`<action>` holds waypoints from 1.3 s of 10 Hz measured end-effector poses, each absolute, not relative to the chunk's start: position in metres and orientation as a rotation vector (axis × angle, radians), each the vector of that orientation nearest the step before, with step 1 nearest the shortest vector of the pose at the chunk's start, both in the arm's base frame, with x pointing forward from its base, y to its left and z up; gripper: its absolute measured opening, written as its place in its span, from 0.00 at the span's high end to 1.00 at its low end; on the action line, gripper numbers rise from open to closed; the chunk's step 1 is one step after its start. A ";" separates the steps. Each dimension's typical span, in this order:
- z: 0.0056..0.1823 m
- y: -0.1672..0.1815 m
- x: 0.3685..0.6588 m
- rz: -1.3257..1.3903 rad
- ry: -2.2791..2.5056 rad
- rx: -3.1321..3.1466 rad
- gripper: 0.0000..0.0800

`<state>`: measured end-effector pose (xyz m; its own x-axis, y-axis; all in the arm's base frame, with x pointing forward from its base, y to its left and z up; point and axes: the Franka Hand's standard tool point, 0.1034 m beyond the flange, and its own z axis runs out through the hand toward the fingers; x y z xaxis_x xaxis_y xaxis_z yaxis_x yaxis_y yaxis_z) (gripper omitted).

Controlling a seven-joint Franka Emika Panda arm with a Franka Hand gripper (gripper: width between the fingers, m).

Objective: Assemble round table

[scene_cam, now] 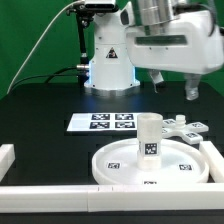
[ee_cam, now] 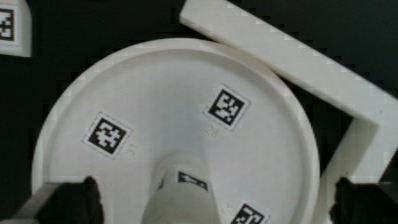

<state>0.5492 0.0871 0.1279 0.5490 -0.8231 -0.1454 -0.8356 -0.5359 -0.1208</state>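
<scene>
The large rimmed round disc (scene_cam: pixel 120 165) lies flat on the black table near the front. The short cylinder leg (scene_cam: pixel 150 134) stands upright on its centre. The small cross-shaped foot piece (scene_cam: pixel 186 128) lies just behind the disc toward the exterior view's right. My gripper (scene_cam: pixel 174 85) hangs open and empty well above the leg and foot. In the wrist view the disc (ee_cam: pixel 178 100) fills most of the picture. There the leg (ee_cam: pixel 192 185) rises between my dark fingertips (ee_cam: pixel 71 200), far below the open gripper (ee_cam: pixel 217 208).
The marker board (scene_cam: pixel 104 122) lies behind the disc. Long white border walls run along the front (scene_cam: pixel 70 201), the exterior view's left (scene_cam: pixel 6 155) and right (scene_cam: pixel 215 160). One wall (ee_cam: pixel 294 50) lies against the disc's rim.
</scene>
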 end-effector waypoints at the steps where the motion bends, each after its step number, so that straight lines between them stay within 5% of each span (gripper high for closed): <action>1: 0.127 0.084 0.550 0.095 1.329 -2.648 0.19; 5: 0.125 0.086 0.548 0.066 0.956 -2.805 0.19; 9: 0.102 0.114 0.515 0.149 0.219 -3.122 0.19; 13: 0.100 0.114 0.514 0.154 0.149 -3.127 0.19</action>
<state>0.5138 0.1142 0.0999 0.9907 -0.0946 -0.0981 -0.0953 -0.9954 -0.0023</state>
